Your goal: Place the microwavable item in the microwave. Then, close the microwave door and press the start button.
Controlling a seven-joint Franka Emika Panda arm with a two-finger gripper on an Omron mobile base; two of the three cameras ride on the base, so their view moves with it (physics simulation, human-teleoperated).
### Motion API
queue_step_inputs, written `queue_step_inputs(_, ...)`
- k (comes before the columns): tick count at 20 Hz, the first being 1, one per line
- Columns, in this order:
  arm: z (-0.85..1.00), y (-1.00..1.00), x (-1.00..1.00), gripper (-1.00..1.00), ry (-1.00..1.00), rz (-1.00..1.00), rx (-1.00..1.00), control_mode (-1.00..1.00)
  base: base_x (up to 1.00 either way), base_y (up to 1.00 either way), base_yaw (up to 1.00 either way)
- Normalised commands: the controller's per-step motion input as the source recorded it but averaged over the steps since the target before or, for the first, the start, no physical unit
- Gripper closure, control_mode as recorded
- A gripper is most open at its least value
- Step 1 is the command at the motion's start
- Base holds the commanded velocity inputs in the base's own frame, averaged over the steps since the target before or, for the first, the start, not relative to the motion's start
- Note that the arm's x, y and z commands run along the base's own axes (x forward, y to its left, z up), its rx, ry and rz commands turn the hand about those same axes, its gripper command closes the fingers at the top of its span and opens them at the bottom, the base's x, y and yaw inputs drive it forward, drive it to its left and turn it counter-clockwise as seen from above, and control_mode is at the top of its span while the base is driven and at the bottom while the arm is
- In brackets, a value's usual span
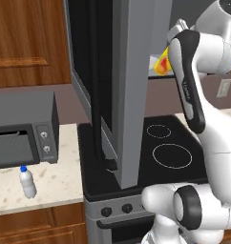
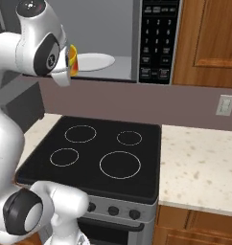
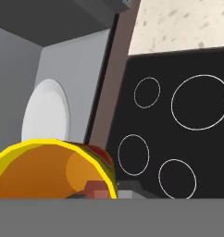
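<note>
Gripper fingertips are hidden behind the yellow cup (image 3: 53, 169) in the hand view, so how far they stand open cannot be told. The cup, with its red-orange mark, fills the lower left of that view, right at the hand. From the left base view the cup (image 1: 161, 63) shows beside the arm's wrist, at the mouth of the microwave (image 1: 151, 28). From the right base view it (image 2: 72, 60) peeks out from behind the white arm, just at the front edge of the open cavity.

Beyond the cup, inside the grey microwave (image 2: 113, 28), lies a white round turntable plate (image 2: 95, 61); the hand view shows the same plate (image 3: 45, 111) just past the cup. To the right of the cavity is the black keypad (image 2: 157, 40) with white keys. The microwave door (image 1: 112, 90) hangs wide open, swung out to the left of the hand, its dark handle (image 1: 96, 95) running vertically.

Below the hand is a black stove top (image 2: 96, 150) with four ring burners. Pale speckled counter (image 2: 199, 167) lies right of the stove. Well off to the left sit a dark toaster oven (image 1: 24, 128) and a small bottle (image 1: 26, 182) with a blue cap.
</note>
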Motion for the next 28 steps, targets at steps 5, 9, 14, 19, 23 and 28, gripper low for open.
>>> queue_step_inputs(5, 0.0, 0.03, 0.77, 1.0, 0.0, 0.0, 0.0, -1.0, 0.0, 0.0, 0.0)
queue_step_inputs(9, 0.0, 0.06, 0.81, 1.0, 0.0, 0.0, 0.0, -1.0, 0.0, 0.0, 0.0)
queue_step_inputs(14, -0.02, 0.08, 0.75, 1.0, 0.01, 0.0, 0.0, -1.0, 0.0, 0.0, 0.0)
queue_step_inputs(19, -0.19, 0.12, 0.71, 1.0, 0.08, 0.0, 0.0, -1.0, 0.0, 0.0, 0.0)
queue_step_inputs(23, -0.16, 0.03, 0.41, 1.0, 0.09, 0.0, 0.0, -1.0, 0.0, 0.0, 0.0)
queue_step_inputs(28, -0.15, 0.01, 0.12, 1.0, 0.09, 0.0, 0.0, -1.0, 0.0, 0.0, 0.0)
